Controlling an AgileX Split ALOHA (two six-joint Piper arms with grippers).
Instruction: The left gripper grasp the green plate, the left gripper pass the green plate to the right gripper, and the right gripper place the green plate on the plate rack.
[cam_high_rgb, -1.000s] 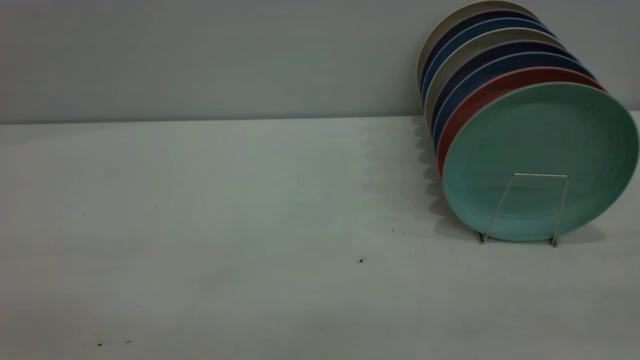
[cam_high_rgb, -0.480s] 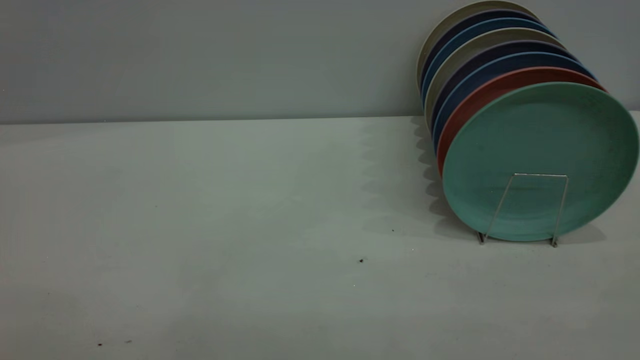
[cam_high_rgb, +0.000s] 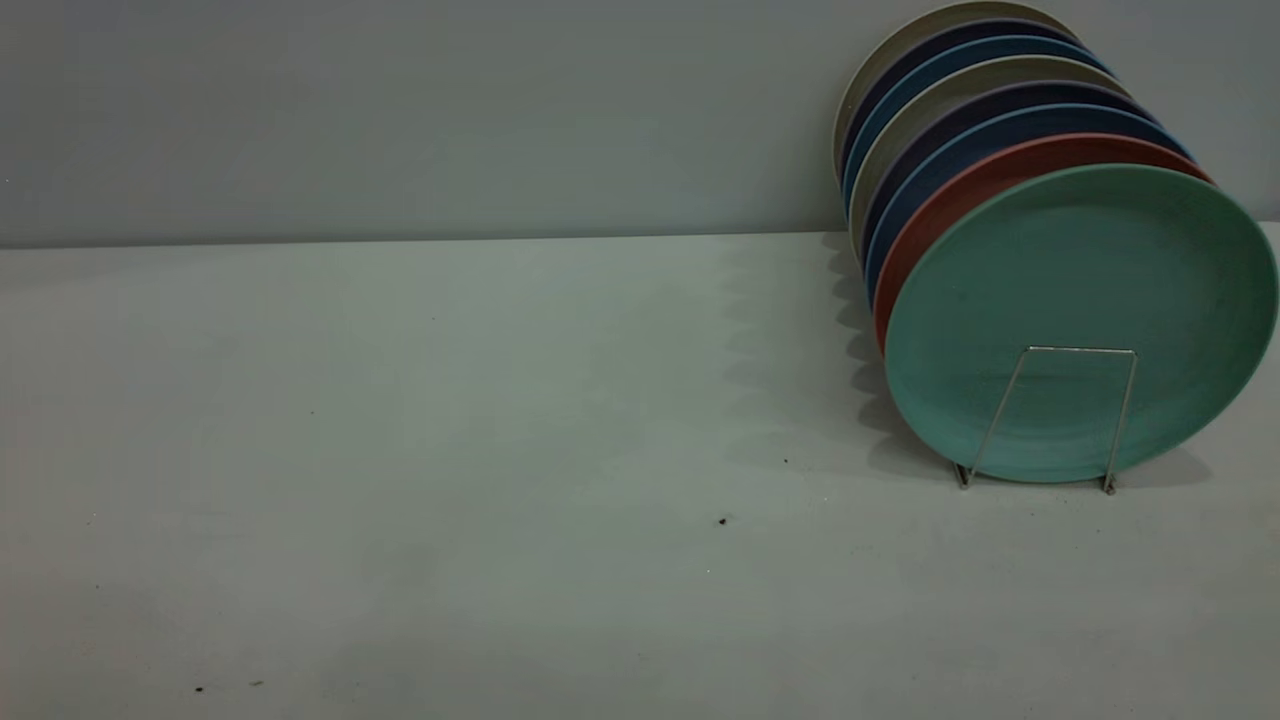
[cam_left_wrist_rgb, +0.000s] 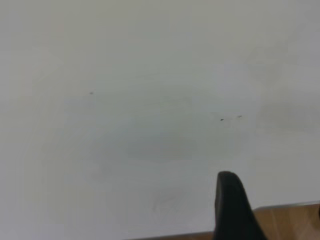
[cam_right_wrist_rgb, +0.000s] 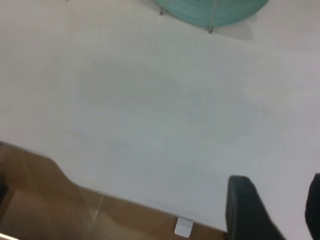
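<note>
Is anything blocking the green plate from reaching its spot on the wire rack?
Nothing: the round teal-green plate already stands upright in the thin silver wire rack, frontmost, before the salmon-pink plate.

Both grippers held clear above the edge of the white tabletop (cam_left_wrist_rgb: 150, 100), neither gripping anything.

The left gripper (cam_left_wrist_rgb: 232, 210), a black claw of matte plastic, shows in its own wrist view only as one dark, tapered, round-tipped piece rising from the lower border, lifted off the surface and touching nothing. The right gripper (cam_right_wrist_rgb: 280, 210), a black claw of the same make, shows two fingers (cam_right_wrist_rgb: 245, 210) in its wrist view, one broad and rounded, the other cut off at the picture's border. A wide bare gap lies between them, so the jaws stand apart, and nothing sits in that gap.
</note>
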